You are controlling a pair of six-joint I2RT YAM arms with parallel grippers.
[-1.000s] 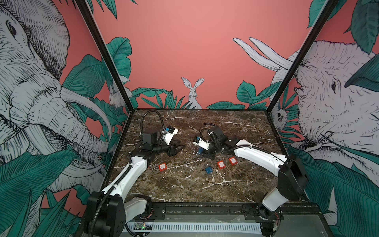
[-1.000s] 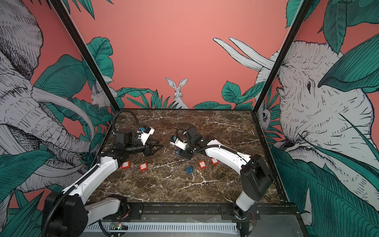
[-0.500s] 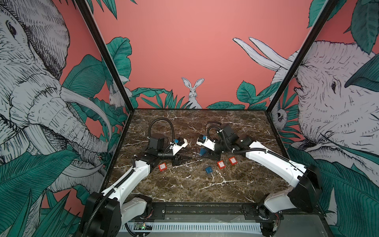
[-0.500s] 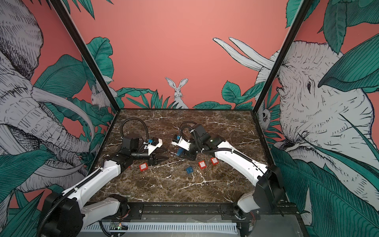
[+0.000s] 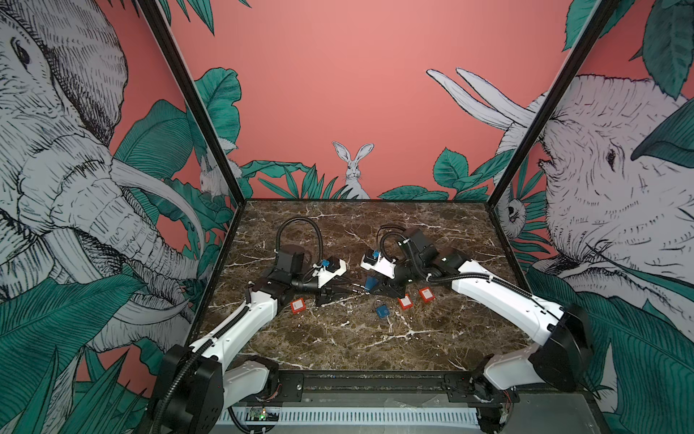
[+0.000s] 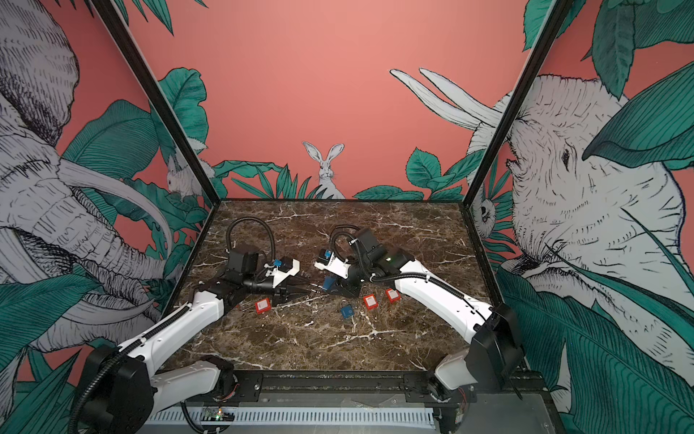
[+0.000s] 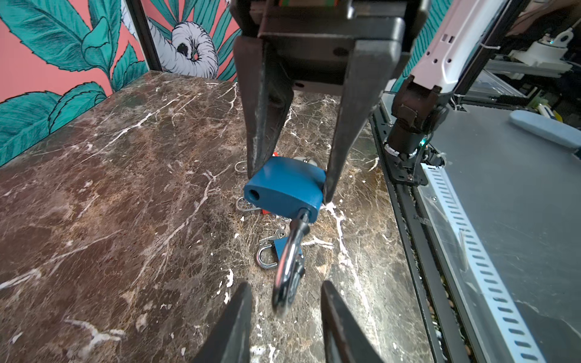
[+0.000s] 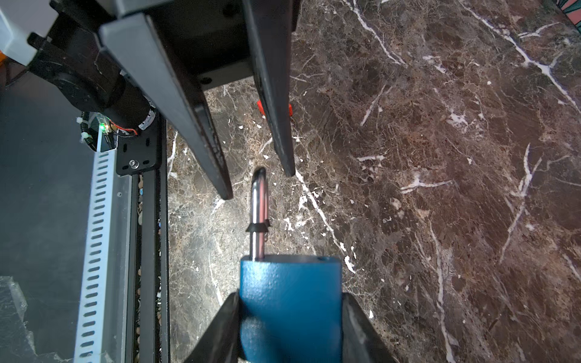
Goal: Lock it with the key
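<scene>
Holding the blue padlock (image 8: 290, 283) clamped in the right gripper (image 8: 289, 300), its shackle (image 8: 259, 204) should be centred within the spread left gripper (image 8: 257, 184) before closing

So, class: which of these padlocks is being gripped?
The blue padlock between the jaws of the right gripper, its shackle swung open. The other blue padlock and the four red padlocks lie on the table.

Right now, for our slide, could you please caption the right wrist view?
Right gripper clamps the blue padlock, its steel shackle pointing into the open left gripper above the marble table.
</scene>
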